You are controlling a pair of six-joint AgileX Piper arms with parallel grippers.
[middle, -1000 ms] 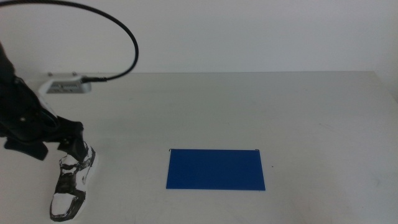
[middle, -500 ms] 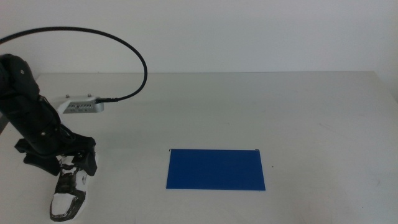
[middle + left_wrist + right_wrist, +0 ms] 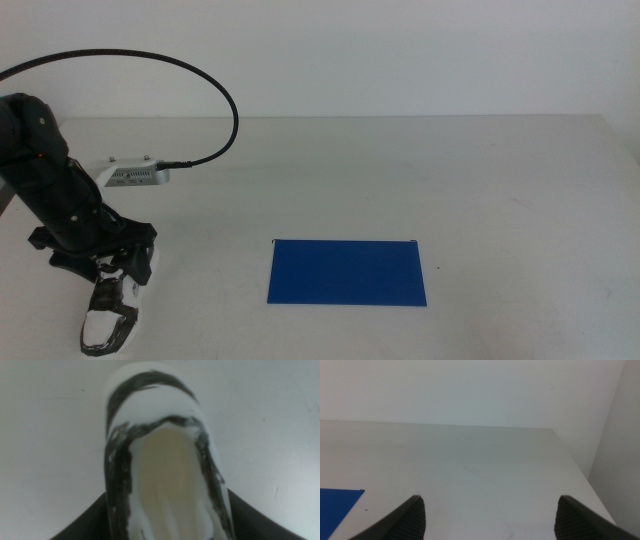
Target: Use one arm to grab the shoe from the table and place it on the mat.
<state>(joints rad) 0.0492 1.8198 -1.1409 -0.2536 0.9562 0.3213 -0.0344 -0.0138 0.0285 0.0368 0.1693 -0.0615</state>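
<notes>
Middle view: our left arm [image 3: 55, 190] bends down at the worktop's [image 3: 400, 170] left edge, gripper [image 3: 105, 262] over the shoe's [image 3: 108, 315] heel; bare worktop separates it from the mat [image 3: 347, 271].

Left wrist view: jaws flank the shoe [image 3: 160, 455]; we cannot tell if they grip.

Right wrist view: right gripper [image 3: 490, 515] spread wide, empty.

Shoe [image 3: 167, 470] opening fills view between dark jaws.
</notes>
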